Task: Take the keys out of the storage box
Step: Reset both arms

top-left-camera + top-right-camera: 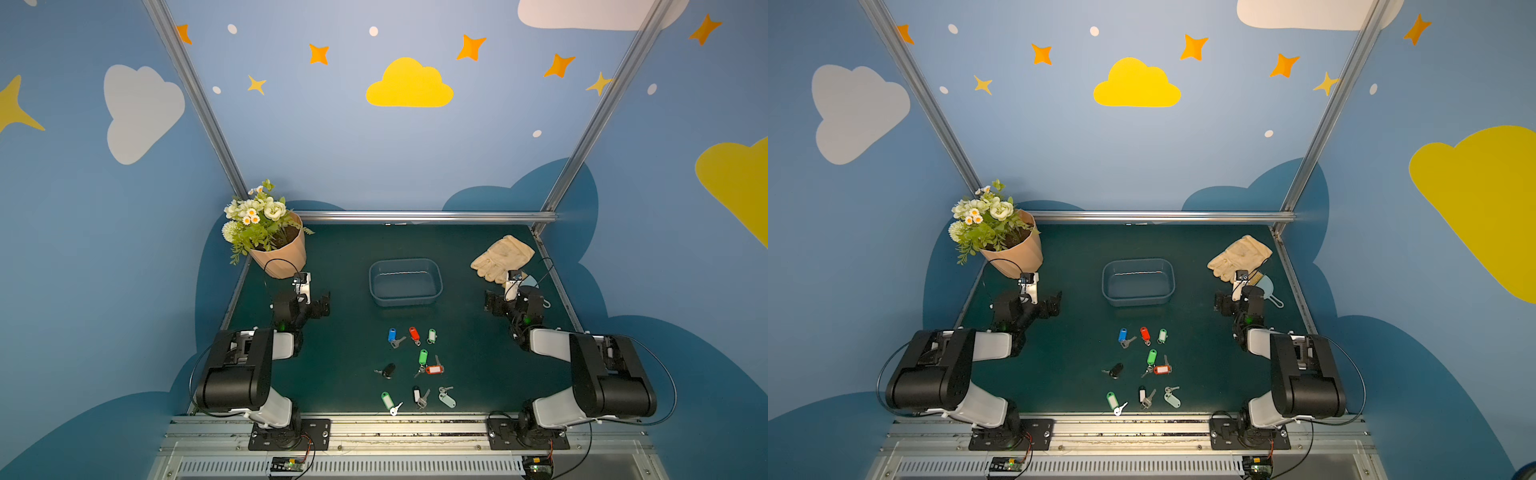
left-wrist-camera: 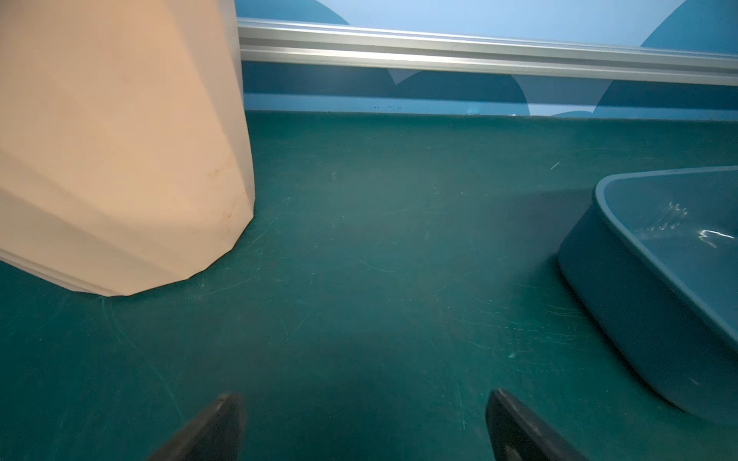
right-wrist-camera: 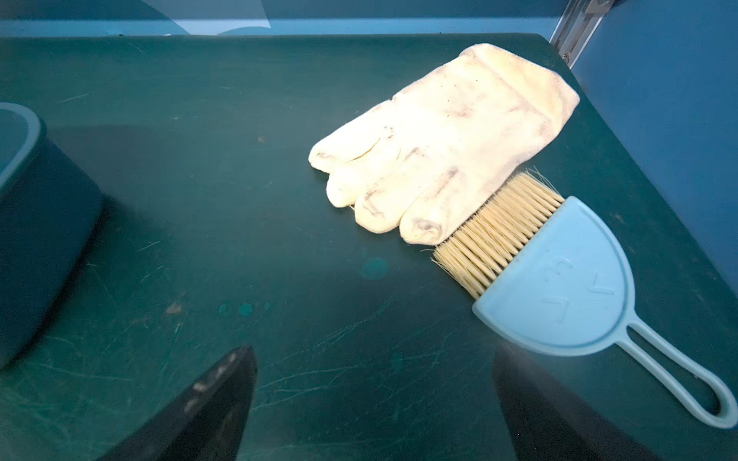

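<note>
Gaping wide with nothing between them, the left fingers (image 2: 217, 429) hang low over the bare green desk (image 2: 359, 259). The peach flower pot (image 2: 120, 139) stands just to their far left, and a corner of the blue box (image 2: 639, 311) shows to their right. The right fingers (image 3: 211, 407) are spread just as wide and grasp nothing. Beyond them lie a soiled cream glove (image 3: 439, 135) and a pale blue brush (image 3: 559, 295), its bristles touching the glove's fingertips.

In both top views the two arms sit toward the left and right edges of the desk, well apart, with the box between them near the middle. The keys (image 1: 422, 357) all lie on the desk on the near side of the box, clear of its rim, in three loose rows. Blue, red and pale green tags are farthest. A black tag lies left of a green and an orange one that sit close together. Green, dark and pale mint tags are nearest the front edge.
</note>
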Available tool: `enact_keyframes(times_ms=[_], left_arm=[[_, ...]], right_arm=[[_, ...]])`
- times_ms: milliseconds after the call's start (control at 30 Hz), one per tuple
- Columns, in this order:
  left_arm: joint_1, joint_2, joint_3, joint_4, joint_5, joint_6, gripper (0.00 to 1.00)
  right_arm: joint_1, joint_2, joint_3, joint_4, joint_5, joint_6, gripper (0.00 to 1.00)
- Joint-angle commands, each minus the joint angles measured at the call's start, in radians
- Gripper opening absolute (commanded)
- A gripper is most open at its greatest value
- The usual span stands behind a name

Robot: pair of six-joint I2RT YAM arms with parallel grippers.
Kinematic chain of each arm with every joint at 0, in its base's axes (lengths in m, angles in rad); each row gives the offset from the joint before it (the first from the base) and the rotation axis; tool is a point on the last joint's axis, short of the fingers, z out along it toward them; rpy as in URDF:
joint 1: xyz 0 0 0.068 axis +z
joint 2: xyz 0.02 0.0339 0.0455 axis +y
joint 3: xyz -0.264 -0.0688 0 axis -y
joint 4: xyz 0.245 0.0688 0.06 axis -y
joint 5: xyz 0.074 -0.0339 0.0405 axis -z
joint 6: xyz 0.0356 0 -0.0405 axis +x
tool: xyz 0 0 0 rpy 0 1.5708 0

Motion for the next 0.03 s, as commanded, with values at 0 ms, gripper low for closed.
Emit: enact_keyframes(times_ms=[0], left_arm=[[0.000, -0.008, 0.011, -0.004, 0.004, -0.003, 1.00]], right_arm=[[0.005, -0.022, 0.017, -0.028, -0.004, -0.008, 0.98]])
